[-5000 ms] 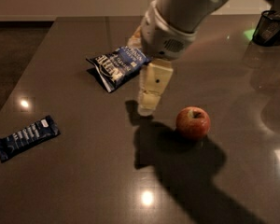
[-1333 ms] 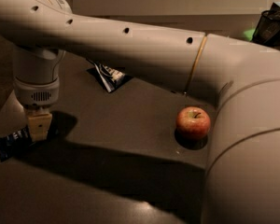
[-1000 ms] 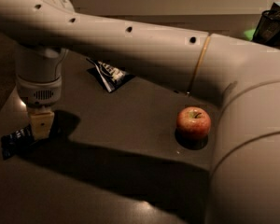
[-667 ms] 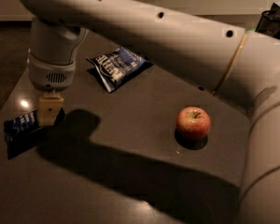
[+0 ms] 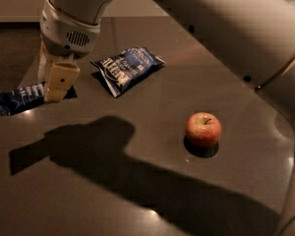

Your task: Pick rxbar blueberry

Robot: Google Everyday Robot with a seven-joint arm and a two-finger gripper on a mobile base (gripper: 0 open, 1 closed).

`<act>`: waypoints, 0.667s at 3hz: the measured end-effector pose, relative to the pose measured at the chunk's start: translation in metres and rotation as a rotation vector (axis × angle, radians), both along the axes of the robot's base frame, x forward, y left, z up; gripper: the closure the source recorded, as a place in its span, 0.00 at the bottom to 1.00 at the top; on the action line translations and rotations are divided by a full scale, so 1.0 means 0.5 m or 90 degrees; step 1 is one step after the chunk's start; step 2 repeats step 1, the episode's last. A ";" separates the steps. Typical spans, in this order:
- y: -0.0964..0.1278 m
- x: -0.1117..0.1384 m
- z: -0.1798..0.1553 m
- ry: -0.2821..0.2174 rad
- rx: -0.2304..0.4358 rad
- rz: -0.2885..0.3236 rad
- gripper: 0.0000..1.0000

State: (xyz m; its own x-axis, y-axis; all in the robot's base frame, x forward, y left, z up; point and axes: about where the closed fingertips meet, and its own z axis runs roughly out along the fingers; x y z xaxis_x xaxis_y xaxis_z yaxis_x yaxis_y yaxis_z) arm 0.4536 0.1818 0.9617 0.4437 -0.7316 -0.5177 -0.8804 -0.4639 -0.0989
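While the camera view puts our gripper (image 5: 51,90) at the left edge of the table (image 5: 246,151), its two beige fingers pinch the right end of the rxbar blueberry (image 5: 22,96). The dark navy wrapper sticks out leftward, and a separate bar-shaped shadow (image 5: 27,160) on the tabletop suggests to us that the bar hangs clear of the surface. We read the step as the lift after the grasp, with the blue-and-white chip bag (image 5: 128,68) near and the apple (image 5: 203,129) well apart; the next move calls for a steady rise under firm pressure, since a hold at one end could let the wrapper swing or slip.
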 end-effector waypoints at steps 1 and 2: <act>0.000 0.000 0.000 0.000 0.000 0.000 1.00; 0.000 0.000 0.000 0.000 0.000 0.000 1.00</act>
